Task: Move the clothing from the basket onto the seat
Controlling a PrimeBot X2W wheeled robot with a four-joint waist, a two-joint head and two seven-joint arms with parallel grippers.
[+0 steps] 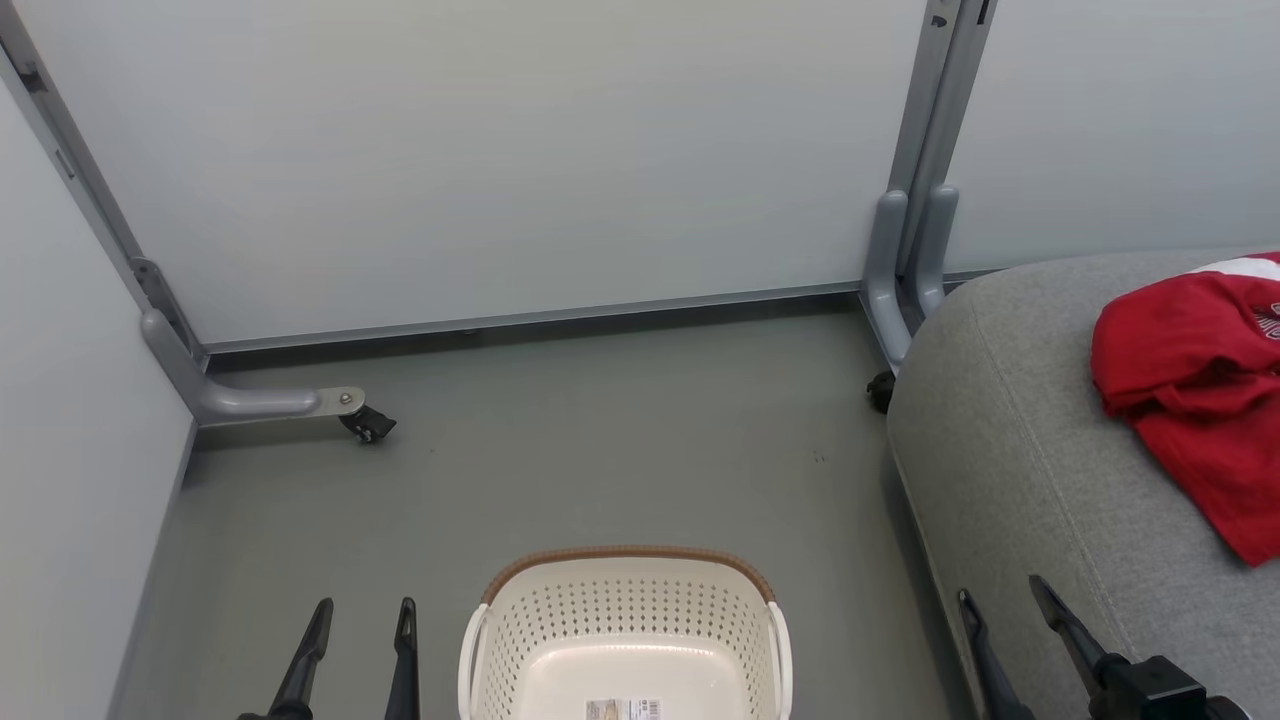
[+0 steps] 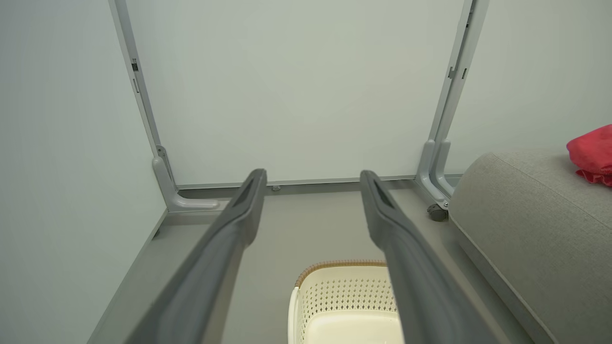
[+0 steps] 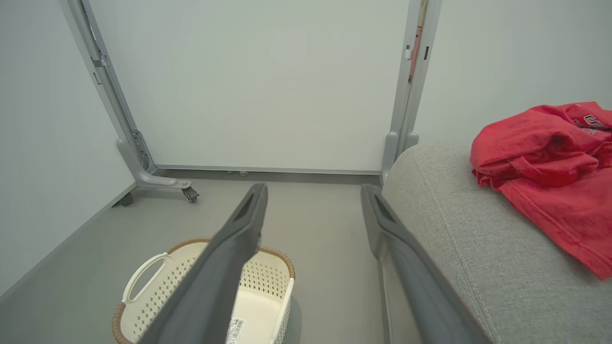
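Observation:
The red clothing [image 1: 1200, 390] lies crumpled on the grey seat [image 1: 1010, 440] at the right, also in the right wrist view [image 3: 545, 167] and at the edge of the left wrist view [image 2: 593, 153]. The cream basket [image 1: 625, 600] stands on the floor at the bottom centre, with only a paper label on its floor. My left gripper [image 1: 363, 612] is open to the left of the basket, holding nothing. My right gripper [image 1: 1003, 590] is open over the seat's front-left edge, to the right of the basket and short of the clothing.
Pale partition panels on grey wheeled frames close the space behind and to the left, with a castor foot [image 1: 365, 425] at the left and a post [image 1: 915, 250] beside the seat. Grey floor [image 1: 620, 450] lies between the basket and the panels.

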